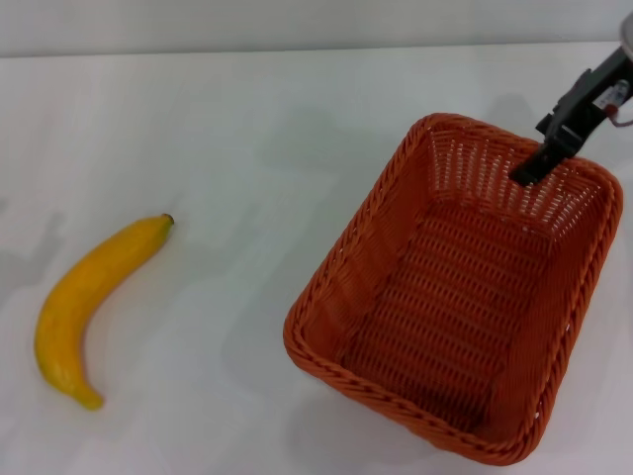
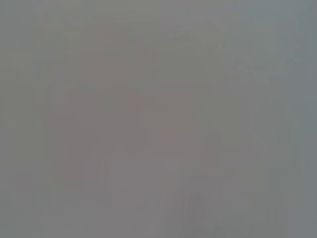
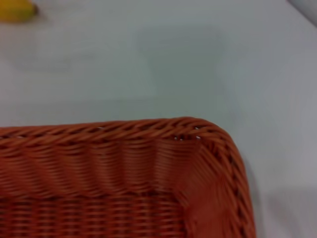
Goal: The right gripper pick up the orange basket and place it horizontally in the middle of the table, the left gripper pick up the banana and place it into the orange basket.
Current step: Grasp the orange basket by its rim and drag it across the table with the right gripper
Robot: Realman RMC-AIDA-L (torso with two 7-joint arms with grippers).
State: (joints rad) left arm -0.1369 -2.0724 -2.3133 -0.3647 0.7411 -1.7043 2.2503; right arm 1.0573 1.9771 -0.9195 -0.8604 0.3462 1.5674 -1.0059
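The orange basket stands upright on the white table, right of centre, its long side turned at a slant. My right gripper reaches in from the upper right, one black finger pointing down over the basket's far rim; I cannot see a second finger. The right wrist view shows a rim corner of the basket close below, with an end of the banana far off. The yellow banana lies on the table at the left, dark tip toward the back. The left gripper is out of view; its wrist view is plain grey.
The table's back edge runs across the far side. Bare white tabletop lies between the banana and the basket.
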